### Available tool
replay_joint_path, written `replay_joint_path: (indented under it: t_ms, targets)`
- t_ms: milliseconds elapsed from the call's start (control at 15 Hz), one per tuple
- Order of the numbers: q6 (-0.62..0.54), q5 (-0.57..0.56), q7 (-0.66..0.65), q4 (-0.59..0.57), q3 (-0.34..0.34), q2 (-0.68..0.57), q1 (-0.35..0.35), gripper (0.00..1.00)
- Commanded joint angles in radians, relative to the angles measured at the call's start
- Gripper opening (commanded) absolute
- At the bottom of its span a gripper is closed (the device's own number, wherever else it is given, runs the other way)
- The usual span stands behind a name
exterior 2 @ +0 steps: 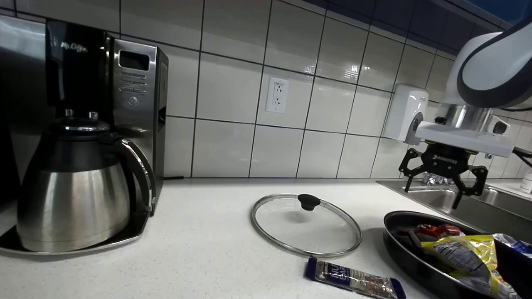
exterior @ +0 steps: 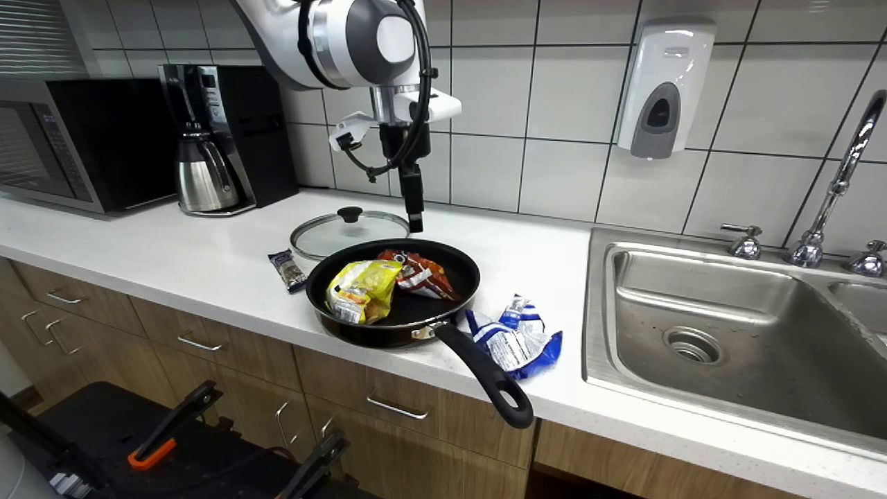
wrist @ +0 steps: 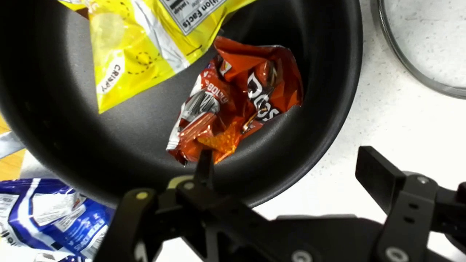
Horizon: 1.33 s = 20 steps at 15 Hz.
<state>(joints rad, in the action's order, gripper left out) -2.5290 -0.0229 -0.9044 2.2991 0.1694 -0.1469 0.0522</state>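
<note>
My gripper (exterior: 416, 225) is open and empty, pointing down above the back edge of a black frying pan (exterior: 419, 310). Its spread fingers show in an exterior view (exterior 2: 432, 197) and in the wrist view (wrist: 286, 158). A crumpled red chip bag (wrist: 236, 94) lies in the pan (wrist: 127, 127), nearest the gripper; one fingertip overlaps its edge in the wrist view, apparently above it. A yellow bag (exterior: 371, 284) lies beside it in the pan. A blue and white bag (exterior: 516, 343) lies on the counter, by the pan's handle (exterior: 485, 374).
A glass lid (exterior 2: 307, 228) with a black knob lies behind the pan. A nut bar (exterior 2: 353, 279) lies beside it. A coffee maker (exterior: 239, 138) and microwave (exterior: 104, 138) stand farther along. A sink (exterior: 762, 333) with a faucet (exterior: 842, 177) is opposite. A soap dispenser (exterior: 665, 90) hangs on the wall.
</note>
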Motion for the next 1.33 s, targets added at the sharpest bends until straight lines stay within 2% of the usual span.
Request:
replay_joint_path:
  t_ms: [0,400,667,800,1000,1267]
  targets:
    - [0.026,-0.052,-0.01,0.069,0.005,0.106,-0.045,1.0]
    - [-0.012,-0.111,0.019,0.17,0.034,0.194,-0.146,1.0]
    - [-0.074,-0.053,0.134,0.23,0.06,0.218,-0.218,1.0]
    - [-0.112,-0.027,0.214,0.251,0.079,0.22,-0.249,1.0]
    - [-0.151,0.06,0.404,0.265,0.112,0.204,-0.289,1.0]
    - [-0.127,0.252,0.707,0.247,0.14,0.179,-0.31,1.0]
